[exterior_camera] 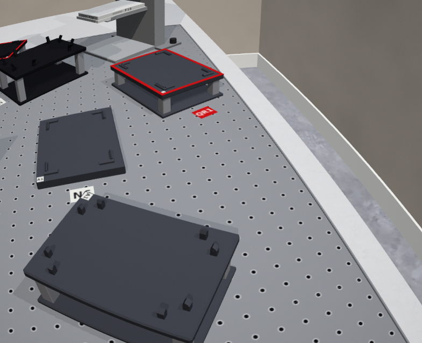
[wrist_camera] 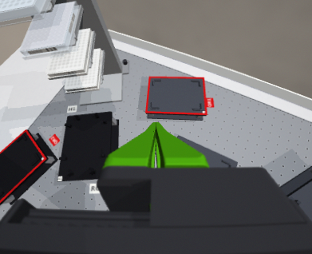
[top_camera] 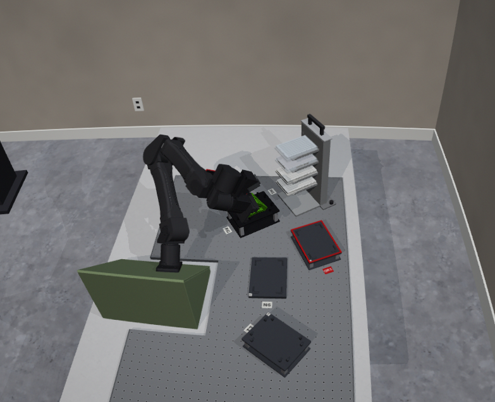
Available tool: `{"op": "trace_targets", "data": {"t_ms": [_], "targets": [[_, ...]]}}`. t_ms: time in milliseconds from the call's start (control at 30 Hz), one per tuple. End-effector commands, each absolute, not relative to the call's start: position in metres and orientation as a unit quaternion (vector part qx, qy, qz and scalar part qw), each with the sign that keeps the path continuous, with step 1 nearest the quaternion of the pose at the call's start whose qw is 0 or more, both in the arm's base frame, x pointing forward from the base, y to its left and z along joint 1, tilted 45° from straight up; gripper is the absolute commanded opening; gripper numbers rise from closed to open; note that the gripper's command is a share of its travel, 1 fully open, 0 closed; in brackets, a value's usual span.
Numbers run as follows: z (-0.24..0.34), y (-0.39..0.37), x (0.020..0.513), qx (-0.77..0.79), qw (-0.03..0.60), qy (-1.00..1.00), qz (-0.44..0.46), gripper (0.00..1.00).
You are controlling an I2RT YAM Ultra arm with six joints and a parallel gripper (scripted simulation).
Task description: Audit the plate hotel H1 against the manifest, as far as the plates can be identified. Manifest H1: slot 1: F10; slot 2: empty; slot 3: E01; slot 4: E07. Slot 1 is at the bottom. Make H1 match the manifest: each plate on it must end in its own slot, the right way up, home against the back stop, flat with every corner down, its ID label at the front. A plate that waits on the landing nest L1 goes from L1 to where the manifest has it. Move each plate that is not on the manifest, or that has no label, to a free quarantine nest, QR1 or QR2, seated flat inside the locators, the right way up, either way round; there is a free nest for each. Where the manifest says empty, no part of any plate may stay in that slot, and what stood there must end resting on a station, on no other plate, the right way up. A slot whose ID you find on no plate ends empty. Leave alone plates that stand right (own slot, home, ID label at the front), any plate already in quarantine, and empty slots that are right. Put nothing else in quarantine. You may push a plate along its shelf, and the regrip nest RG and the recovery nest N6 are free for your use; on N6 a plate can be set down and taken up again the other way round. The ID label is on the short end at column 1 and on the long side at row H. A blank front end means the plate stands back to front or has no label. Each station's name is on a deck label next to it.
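The plate hotel H1 (top_camera: 314,166) stands at the back right of the deck, and each of its four slots holds a plate. In the wrist view the top plate (wrist_camera: 14,7) and the second from the top (wrist_camera: 52,29) look greyish. The two lower plates (wrist_camera: 72,53) (wrist_camera: 84,73) are white. I can read the hotel's label H1 here. The bottom plate's front end (exterior_camera: 111,11) also shows in the exterior view. My gripper (top_camera: 259,207) is shut and empty. It hovers above the black regrip nest RG (top_camera: 256,216), and its green fingers (wrist_camera: 156,129) point towards QR1 (wrist_camera: 175,96).
Red-edged QR1 (top_camera: 315,242) is empty, as is QR2 (wrist_camera: 14,168) to the left of RG (wrist_camera: 88,145). The flat nest N6 (top_camera: 268,277) and the raised, pegged nest L1 (top_camera: 277,341) at the front hold nothing. A green base block (top_camera: 143,292) carries the arm.
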State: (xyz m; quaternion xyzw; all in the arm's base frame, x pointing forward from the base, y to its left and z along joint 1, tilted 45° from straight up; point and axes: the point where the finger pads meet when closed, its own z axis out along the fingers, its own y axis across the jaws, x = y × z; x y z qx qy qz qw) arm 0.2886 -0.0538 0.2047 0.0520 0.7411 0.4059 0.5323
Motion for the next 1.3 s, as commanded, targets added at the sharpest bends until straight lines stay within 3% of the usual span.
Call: {"op": "trace_targets", "data": {"t_ms": [0, 1267], "targets": [[0.226, -0.061, 0.293, 0.026, 0.577, 0.718, 0.388, 0.0], [0.286, 0.007, 0.268, 0.024, 0.588, 0.71, 0.388, 0.0]]}}
